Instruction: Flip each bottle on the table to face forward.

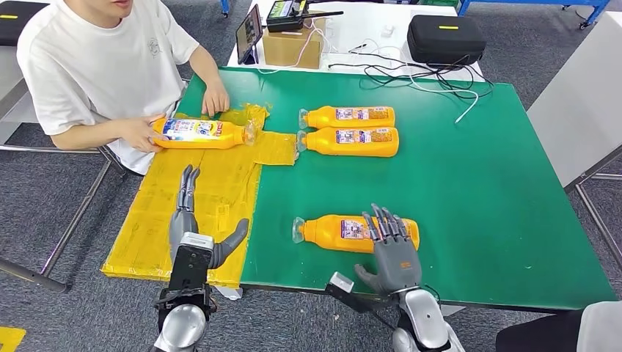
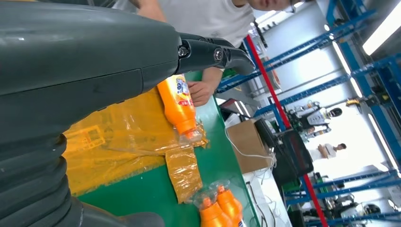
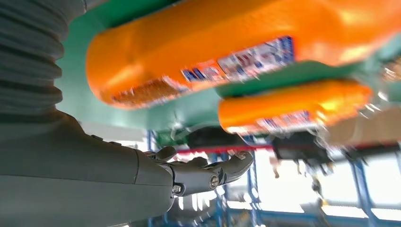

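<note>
While four orange bottles lie on their sides, none is clearly being turned yet, so I'd judge most of the task is left. Green table (image 1: 477, 183): flat matte mat, biggest surface. Yellow plastic sheet (image 1: 198, 213): crinkly, glossy, printed, lying under the left hand's fingers. Person in a white shirt (image 1: 103, 59) grips the far-left bottle (image 1: 198, 133) well beyond the left fingertips. Two bottles (image 1: 350, 129) lie touching side by side, far beyond the right fingers. Near bottle (image 1: 330, 231): smooth glossy plastic, rounded body, clear cap, small-print label up; which face counts as front I can't tell. Right hand (image 1: 392, 253) has fingers spread, hovering over this bottle's base end, not visibly closed round it. Left hand (image 1: 194, 231) is empty, fingers straight and together, thumb out.
</note>
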Available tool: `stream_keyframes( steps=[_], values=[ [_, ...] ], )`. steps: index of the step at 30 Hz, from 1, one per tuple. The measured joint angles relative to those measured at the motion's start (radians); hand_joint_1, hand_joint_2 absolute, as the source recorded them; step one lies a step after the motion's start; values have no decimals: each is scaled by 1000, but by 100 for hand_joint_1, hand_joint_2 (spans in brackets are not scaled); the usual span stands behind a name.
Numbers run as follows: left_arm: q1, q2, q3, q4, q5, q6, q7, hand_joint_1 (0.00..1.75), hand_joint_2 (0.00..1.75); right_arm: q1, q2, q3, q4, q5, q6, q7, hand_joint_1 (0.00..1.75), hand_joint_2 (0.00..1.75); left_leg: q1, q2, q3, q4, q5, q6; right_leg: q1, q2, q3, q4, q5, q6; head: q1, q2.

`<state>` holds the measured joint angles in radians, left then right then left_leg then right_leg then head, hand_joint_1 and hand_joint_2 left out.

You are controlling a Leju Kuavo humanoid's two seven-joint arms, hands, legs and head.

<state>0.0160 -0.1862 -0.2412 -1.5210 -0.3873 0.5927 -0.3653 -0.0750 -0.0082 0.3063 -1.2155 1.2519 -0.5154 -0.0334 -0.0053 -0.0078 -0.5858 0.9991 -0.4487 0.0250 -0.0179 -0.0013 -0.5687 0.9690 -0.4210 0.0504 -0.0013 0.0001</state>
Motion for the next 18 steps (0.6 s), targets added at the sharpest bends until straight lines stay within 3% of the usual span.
stream_keyframes(
  steps=[5, 18],
  values=[
    [11, -10, 6, -14, 2, 2, 9, 0, 175, -53, -1, -18, 59, -8, 86, 65, 0, 175, 0, 0, 0, 0, 0, 0, 0, 0, 0, 0, 0, 0, 0, 0],
    [14, -14, 9, -19, 2, 2, 10, 0, 175, -77, -2, -22, 93, -12, 101, 72, 0, 175, 0, 0, 0, 0, 0, 0, 0, 0, 0, 0, 0, 0, 0, 0]
  ],
)
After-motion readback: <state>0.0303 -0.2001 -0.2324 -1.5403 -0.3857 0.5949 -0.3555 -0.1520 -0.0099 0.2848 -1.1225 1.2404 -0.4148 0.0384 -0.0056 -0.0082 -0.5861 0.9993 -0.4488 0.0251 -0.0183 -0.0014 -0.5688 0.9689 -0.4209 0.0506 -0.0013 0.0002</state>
